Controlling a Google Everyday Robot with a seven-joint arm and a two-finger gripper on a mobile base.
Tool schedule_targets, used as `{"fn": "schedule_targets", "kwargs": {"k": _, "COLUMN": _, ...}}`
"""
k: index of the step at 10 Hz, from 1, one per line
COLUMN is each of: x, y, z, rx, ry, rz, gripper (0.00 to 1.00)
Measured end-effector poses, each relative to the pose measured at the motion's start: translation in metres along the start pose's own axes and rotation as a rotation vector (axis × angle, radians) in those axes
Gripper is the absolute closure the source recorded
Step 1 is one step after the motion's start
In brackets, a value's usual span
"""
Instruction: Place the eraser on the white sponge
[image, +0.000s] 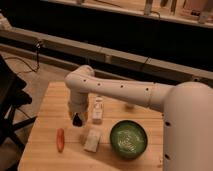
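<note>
My gripper (77, 119) hangs from the white arm over the left middle of the wooden table (45, 145). A small dark piece shows at its tip, likely the eraser (78, 120), but I cannot tell how the grip stands. The white sponge (92, 140) lies flat on the table, just below and right of the gripper, apart from it. The orange carrot (60, 139) lies to the sponge's left.
A white bottle-like item with a narrow top (98, 109) stands just right of the gripper. A green bowl (128, 139) sits right of the sponge. A small white cup (130, 106) is partly hidden behind the arm. A dark chair (10, 100) stands at the left.
</note>
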Motion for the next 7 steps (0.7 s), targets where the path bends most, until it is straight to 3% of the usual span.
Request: {"fn": "schedule_targets", "kwargs": {"k": 7, "x": -0.016, "y": 0.037, "z": 0.01, "rx": 0.024, "ry": -0.013, "rz": 0.01, "gripper": 0.96}}
